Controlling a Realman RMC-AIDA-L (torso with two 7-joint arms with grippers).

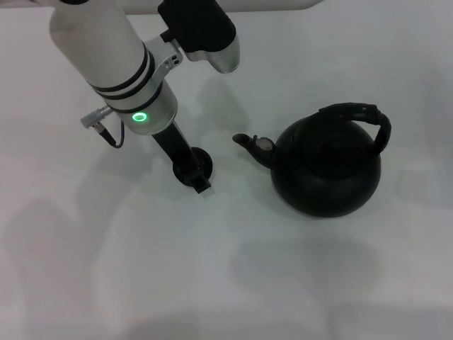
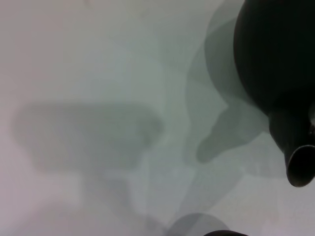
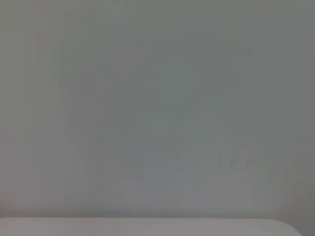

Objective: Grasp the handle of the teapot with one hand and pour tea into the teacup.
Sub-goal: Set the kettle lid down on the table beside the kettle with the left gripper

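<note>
We saw the teapot [image 1: 327,168] upright on the white table [image 1: 141,269], right of centre in the head view, spout [image 1: 249,145] pointing toward our left side. Its handle [image 1: 357,117] arched over the top, nothing touching it. The lid area looked closed; we couldn't see any contents. The left wrist view caught the pot's dark body [image 2: 275,49] and the open spout end [image 2: 301,167]; the inside was dark, so no liquid could be confirmed.

The teacup [image 1: 200,163] sat left of the spout, apart from it, mostly hidden under the left pincer [image 1: 195,176]. We couldn't see inside the cup. The left arm [image 1: 113,49] reached down from the upper left with the pincer right at the cup; we could not tell whether its fingers were apart, together or clamped on the cup's rim. A green ring light [image 1: 140,117] glowed on the wrist.

The right pincer was out of sight; its wrist view showed only a plain pale surface.

We found no brands, labels or legible writing anywhere.
</note>
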